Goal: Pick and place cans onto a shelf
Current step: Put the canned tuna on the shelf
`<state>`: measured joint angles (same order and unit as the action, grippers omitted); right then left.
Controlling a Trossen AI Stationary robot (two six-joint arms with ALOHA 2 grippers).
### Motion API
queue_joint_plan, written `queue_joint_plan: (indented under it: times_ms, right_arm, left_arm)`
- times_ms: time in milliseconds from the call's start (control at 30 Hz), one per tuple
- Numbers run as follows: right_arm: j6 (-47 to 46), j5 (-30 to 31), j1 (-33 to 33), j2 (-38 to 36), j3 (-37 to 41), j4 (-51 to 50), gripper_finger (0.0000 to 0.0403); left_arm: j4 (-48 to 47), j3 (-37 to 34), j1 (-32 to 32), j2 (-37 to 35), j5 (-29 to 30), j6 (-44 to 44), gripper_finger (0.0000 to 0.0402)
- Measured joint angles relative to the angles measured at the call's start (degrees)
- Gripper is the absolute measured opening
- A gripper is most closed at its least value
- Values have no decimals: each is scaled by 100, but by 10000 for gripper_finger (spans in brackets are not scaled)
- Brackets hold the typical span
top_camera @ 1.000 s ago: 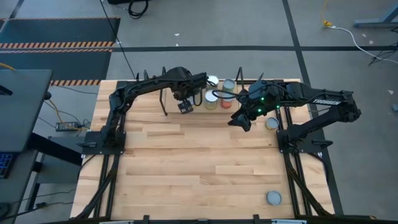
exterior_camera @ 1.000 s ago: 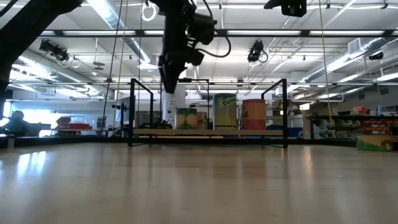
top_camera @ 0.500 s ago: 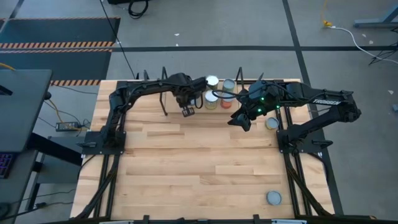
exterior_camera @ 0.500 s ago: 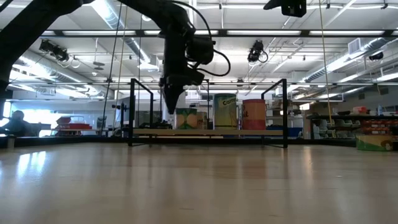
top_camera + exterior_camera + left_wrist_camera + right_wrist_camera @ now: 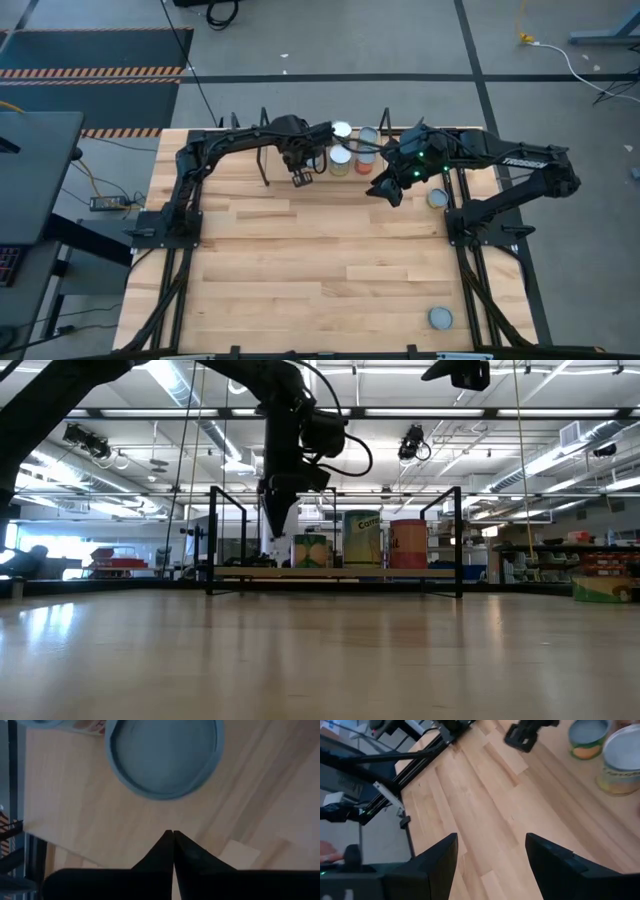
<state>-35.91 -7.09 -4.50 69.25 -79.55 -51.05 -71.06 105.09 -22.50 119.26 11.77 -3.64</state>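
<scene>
Cans [image 5: 340, 158] stand on the shelf [image 5: 335, 572]; my left gripper [image 5: 300, 178] is clenched empty just beside them, while my right gripper [image 5: 385, 192] waits released nearby.

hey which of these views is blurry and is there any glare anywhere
Left wrist view: the can lid is out of focus. Right wrist view: its own fingers look soft. Low view: ceiling lights reflect as glare on the tabletop.
</scene>
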Motion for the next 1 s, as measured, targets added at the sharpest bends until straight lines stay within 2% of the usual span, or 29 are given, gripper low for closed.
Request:
queue_joint_plan:
  times_ms: [200, 567, 867, 1000]
  right_arm:
    - [159, 13, -305, 0, 0, 0, 240]
    - [273, 11, -397, 0, 0, 1, 240]
    - [1430, 207, -434, -36, 0, 742, 240]
    - [2037, 210, -502, -65, 0, 1030, 240]
  left_arm:
    - [-21, 398, -14, -229, 48, 1, 11]
    - [297, 423, -85, -847, 147, 184, 7]
    - [1569, 425, -37, -1863, -712, 307, 7]
    - [2057, 425, -35, -2082, -771, 302, 7]
